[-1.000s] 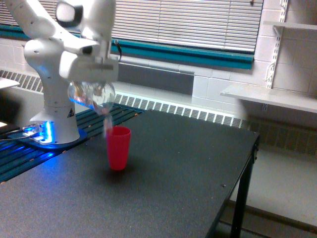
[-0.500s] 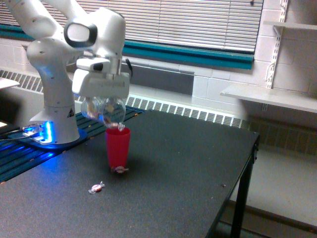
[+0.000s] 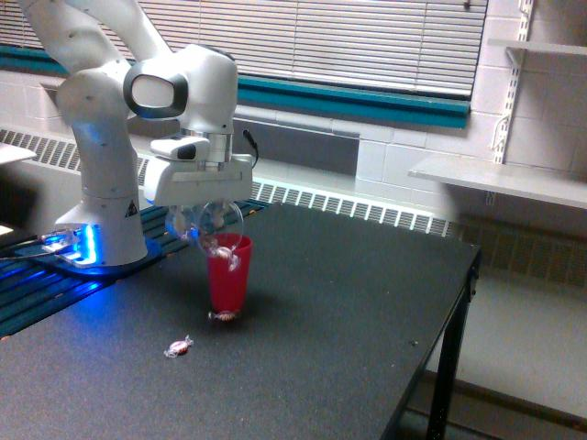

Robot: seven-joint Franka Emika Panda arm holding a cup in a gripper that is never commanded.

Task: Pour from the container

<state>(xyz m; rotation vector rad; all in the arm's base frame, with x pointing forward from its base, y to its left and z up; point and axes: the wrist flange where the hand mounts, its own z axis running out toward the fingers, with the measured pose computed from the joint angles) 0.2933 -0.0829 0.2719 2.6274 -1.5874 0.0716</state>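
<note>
Your clear container [image 3: 204, 222] is tipped right over, hanging under the gripper [image 3: 204, 209] with its mouth angled down at the rim of the red cup [image 3: 227, 273], which stands just below the jaws and a touch toward the exterior view's right. The jaws look clamped around the container's body, though the see-through plastic and the blur make the exact grip hard to read. A wrapped candy [image 3: 226, 252] shows at the cup's mouth, right at the container's lip, so the pour is well underway by my reckoning. Not a clean one, mind you: one candy [image 3: 223, 315] lies on the black table [image 3: 367, 312] touching the cup's base, and another candy [image 3: 179, 346] sits farther out, below the jaws toward the exterior view's left. How much is left inside, you can't tell from here; I'd judge little, so what remains is emptying out and righting it.
</note>
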